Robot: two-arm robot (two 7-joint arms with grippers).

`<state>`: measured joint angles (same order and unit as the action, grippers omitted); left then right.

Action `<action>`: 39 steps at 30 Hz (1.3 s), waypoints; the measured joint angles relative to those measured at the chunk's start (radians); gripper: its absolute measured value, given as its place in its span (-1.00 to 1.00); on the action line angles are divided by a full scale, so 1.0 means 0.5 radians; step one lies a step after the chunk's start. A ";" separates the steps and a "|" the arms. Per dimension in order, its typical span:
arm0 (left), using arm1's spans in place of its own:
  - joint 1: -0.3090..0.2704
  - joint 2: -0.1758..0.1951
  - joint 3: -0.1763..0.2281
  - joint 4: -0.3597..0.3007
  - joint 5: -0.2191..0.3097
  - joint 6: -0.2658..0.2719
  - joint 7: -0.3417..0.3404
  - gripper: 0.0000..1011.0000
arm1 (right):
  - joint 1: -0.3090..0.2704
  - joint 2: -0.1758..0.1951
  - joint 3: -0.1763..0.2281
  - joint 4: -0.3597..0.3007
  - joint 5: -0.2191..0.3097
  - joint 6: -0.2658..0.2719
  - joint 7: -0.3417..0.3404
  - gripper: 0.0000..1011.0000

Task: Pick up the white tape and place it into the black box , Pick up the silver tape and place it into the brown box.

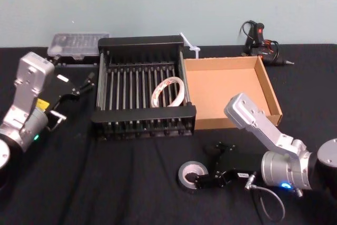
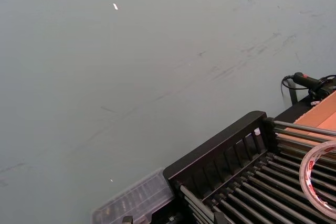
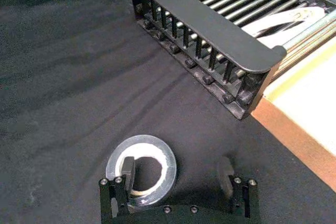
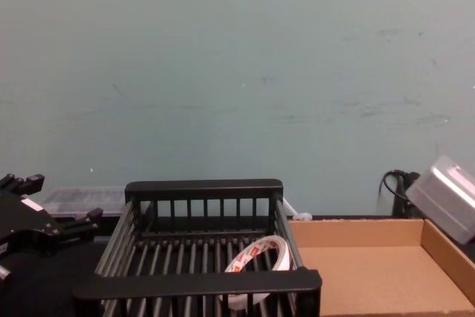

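Far left, over the black cloth: left gripper, parked beside the black box, fingers spread wide apart, released; inside that box, against its right wall: white tape, leaning tilted on the floor bars, well apart from both grippers; in front of the box's right corner, flat on the cloth: silver tape; reaching in at that roll from the right: right gripper, unclenched and wide, one finger set down in the pale centre hole, the other outside the ring and apart from it, a stretch of the roll's wall between the two, not yet squeezed; farther right and behind, touching the black box's side: brown box.
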<state>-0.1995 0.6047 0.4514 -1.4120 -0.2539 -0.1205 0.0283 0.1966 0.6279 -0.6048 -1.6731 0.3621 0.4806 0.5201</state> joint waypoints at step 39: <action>0.000 0.000 0.000 0.000 0.000 0.000 0.000 0.98 | 0.008 -0.027 0.002 0.028 -0.021 0.017 -0.003 0.79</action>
<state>-0.1995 0.6047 0.4514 -1.4120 -0.2539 -0.1205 0.0283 0.2007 0.6142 -0.6039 -1.6589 0.3515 0.4890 0.5186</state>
